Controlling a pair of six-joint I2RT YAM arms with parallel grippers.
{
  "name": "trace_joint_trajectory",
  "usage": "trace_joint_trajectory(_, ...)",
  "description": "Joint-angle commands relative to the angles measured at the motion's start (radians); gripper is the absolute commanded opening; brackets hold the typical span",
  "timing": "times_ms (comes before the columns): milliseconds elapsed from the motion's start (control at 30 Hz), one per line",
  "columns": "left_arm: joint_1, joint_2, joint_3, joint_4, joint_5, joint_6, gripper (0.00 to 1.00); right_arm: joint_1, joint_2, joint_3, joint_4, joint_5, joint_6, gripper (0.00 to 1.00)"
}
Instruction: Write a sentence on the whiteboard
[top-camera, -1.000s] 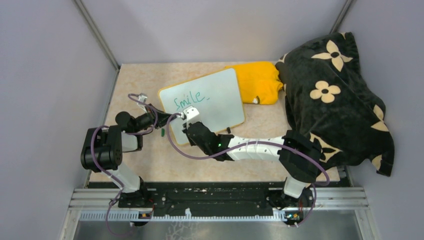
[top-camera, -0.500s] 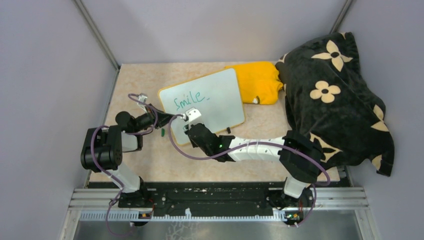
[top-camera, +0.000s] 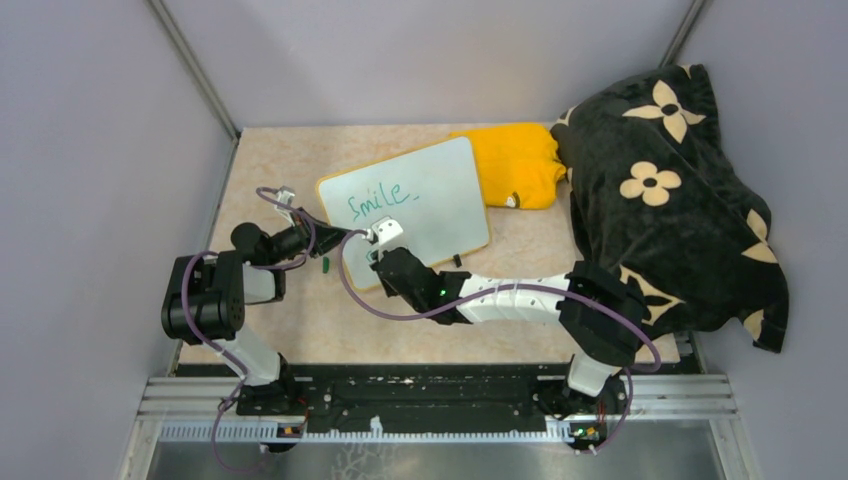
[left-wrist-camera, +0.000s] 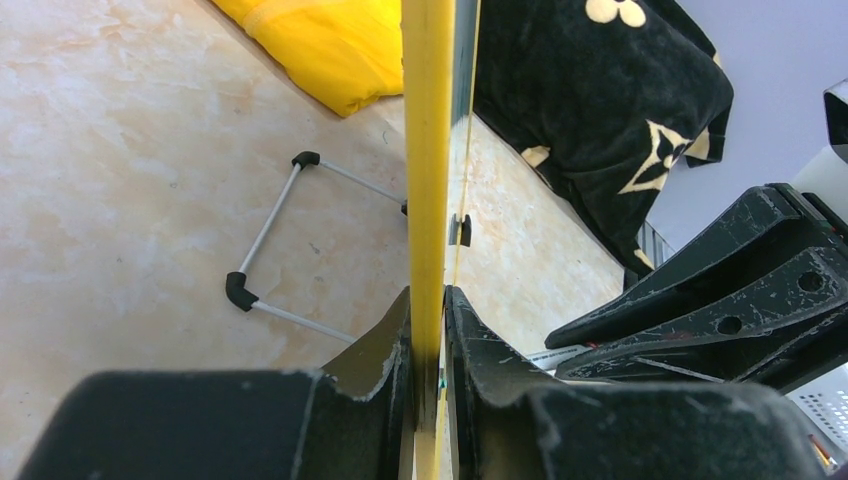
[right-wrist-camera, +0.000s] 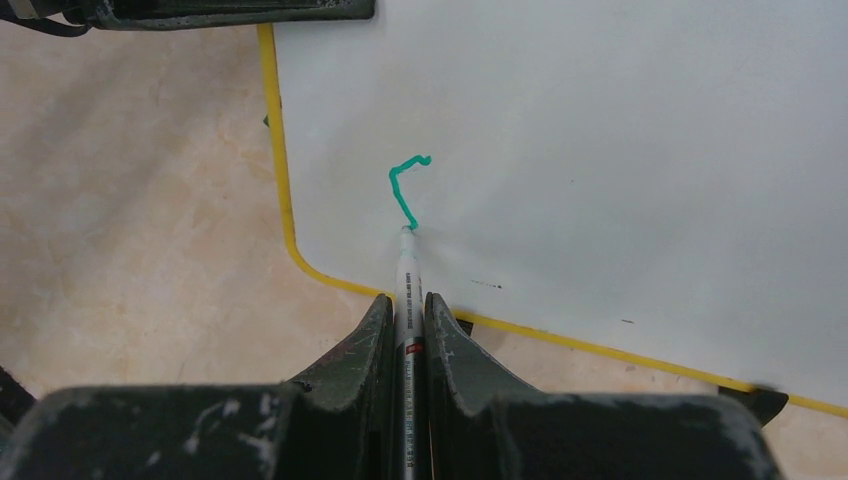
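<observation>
The whiteboard (top-camera: 436, 188) lies tilted on the table (top-camera: 290, 160), left of centre, its far right corner resting against the yellow cloth (top-camera: 520, 165). A black flowered blanket (top-camera: 670, 190) fills the right side. On the board's far half the sentence (top-camera: 380, 201) reads "Smile" in green, with a short dash after it.

Your left gripper (top-camera: 347, 236) sits at the board's left edge. In the left wrist view its jaws (left-wrist-camera: 428, 305) are pinched tight on the yellow rim (left-wrist-camera: 427, 150), one finger on each face of the board, and a wire foot (left-wrist-camera: 285, 250) shows beyond on the tabletop.

Your right gripper (top-camera: 376, 243) hovers over the board's near left corner. Its jaws (right-wrist-camera: 408, 310) are almost closed around a slim marker (right-wrist-camera: 407, 285) that runs straight out between the fingers. The tip touches the white surface (right-wrist-camera: 620, 140) at the near end of a small green stroke (right-wrist-camera: 406, 190), just inside the rounded corner.
</observation>
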Motion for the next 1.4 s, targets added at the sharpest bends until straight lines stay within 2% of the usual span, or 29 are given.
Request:
trace_joint_trajectory(0,-0.014,-0.022,0.019,0.011,0.014,0.019,0.20,-0.007,-0.027,0.003,0.038,-0.037,0.003,0.00)
trace_joint_trajectory(533,-0.017,-0.021,0.019,0.008,0.014,0.020,0.20,-0.006,-0.005,0.045,0.058,-0.081,0.005,0.00)
trace_joint_trajectory(1000,-0.017,-0.027,0.018,0.003,0.014,0.025,0.21,-0.019,-0.217,-0.022,0.027,-0.098,0.017,0.00)
trace_joint_trajectory(1367,-0.017,-0.024,0.021,-0.005,0.015,0.031,0.21,-0.101,-0.187,0.028,0.030,-0.131,-0.007,0.00)
